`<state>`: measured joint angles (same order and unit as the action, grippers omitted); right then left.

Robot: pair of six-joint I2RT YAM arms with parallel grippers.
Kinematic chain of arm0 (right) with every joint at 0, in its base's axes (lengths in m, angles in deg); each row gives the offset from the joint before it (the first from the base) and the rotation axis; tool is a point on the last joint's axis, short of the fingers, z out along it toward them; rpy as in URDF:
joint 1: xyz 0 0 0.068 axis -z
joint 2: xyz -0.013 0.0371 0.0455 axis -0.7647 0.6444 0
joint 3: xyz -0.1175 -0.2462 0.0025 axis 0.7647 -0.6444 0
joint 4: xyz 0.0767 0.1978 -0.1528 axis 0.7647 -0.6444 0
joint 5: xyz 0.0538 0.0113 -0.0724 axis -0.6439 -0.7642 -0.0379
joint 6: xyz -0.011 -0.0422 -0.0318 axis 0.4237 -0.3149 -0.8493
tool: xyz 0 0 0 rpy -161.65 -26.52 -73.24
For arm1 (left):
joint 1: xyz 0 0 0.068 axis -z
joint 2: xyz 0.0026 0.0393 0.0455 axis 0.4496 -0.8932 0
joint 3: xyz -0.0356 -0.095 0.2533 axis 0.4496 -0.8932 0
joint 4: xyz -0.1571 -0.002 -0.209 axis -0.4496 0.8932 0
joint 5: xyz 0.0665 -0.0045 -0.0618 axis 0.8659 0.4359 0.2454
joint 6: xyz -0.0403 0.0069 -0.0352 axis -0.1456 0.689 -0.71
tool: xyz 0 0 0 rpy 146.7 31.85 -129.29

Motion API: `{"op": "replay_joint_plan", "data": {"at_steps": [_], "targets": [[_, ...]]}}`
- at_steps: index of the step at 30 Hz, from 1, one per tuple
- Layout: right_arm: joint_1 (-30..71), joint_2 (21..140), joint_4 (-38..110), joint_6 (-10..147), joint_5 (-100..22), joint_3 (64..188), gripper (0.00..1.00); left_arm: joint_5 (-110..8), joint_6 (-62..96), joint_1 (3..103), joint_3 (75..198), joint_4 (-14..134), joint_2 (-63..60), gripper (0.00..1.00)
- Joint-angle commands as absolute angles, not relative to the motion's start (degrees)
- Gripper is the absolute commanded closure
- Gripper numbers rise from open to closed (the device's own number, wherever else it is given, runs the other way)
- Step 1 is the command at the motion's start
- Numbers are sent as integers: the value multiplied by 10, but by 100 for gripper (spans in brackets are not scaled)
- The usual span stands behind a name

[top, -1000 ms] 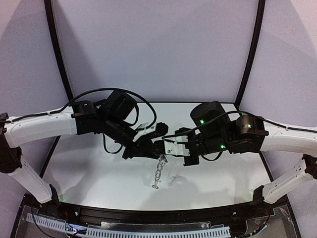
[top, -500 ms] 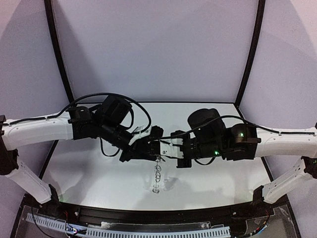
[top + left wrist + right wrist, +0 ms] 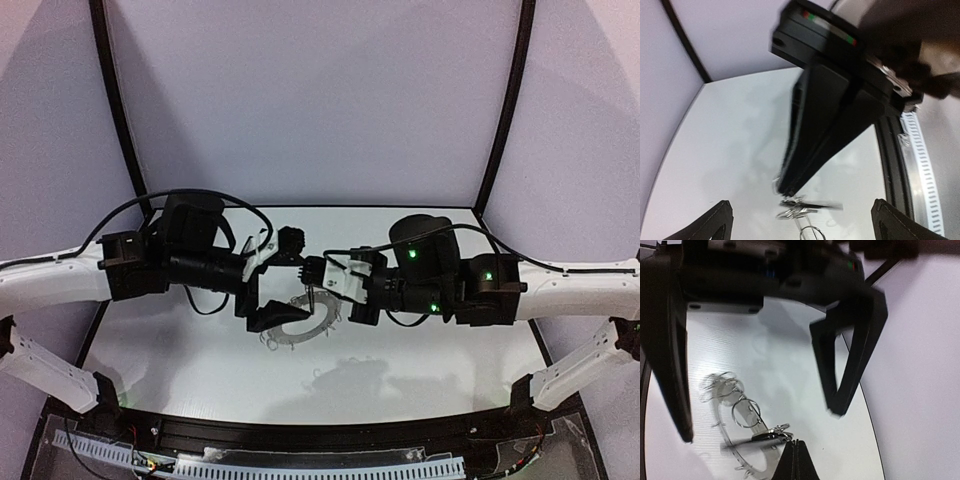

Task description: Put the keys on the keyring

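White tabletop (image 3: 180,372) carries the keyring (image 3: 322,327) just beyond the arm bases, near the middle. It is a flat grey doughnut with a wide centre hole, and its outer rim bristles with small wire loops. From the right wrist the band looks pale and half see-through, with a tangle of loops at one end and a larger wire ring (image 3: 746,413) lying over it. The key (image 3: 768,436) sits across the ring. It is a tiny dark oblong with bright wire loops at one end, far smaller than the ring and blurred in the left wrist view; whether it rests on the band or hangs just off it cannot be told. The right gripper (image 3: 795,446) points down with its tip right at the key's looped end, fingers pressed flat together with no gap. Whether a wire is nipped between them is not clear. The left gripper (image 3: 801,202) hangs over the same spot, jaws spread wide, one finger to either side of ring and key. Beyond them rises the pale lilac backdrop (image 3: 320,100).
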<state>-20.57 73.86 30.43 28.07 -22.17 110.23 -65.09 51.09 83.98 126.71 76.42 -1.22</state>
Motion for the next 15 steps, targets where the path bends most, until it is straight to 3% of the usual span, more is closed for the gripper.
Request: {"op": "replay_joint_plan", "data": {"at_steps": [1,10,15], "targets": [[-207,745,313,308,-195,1127,100,-532,481,843,1240,703,37,1],[-208,758,267,358,-179,1157,100,-450,446,844,1225,722,58,2],[-208,757,253,374,-183,1166,100,-437,426,844,1224,722,51,7]]}}
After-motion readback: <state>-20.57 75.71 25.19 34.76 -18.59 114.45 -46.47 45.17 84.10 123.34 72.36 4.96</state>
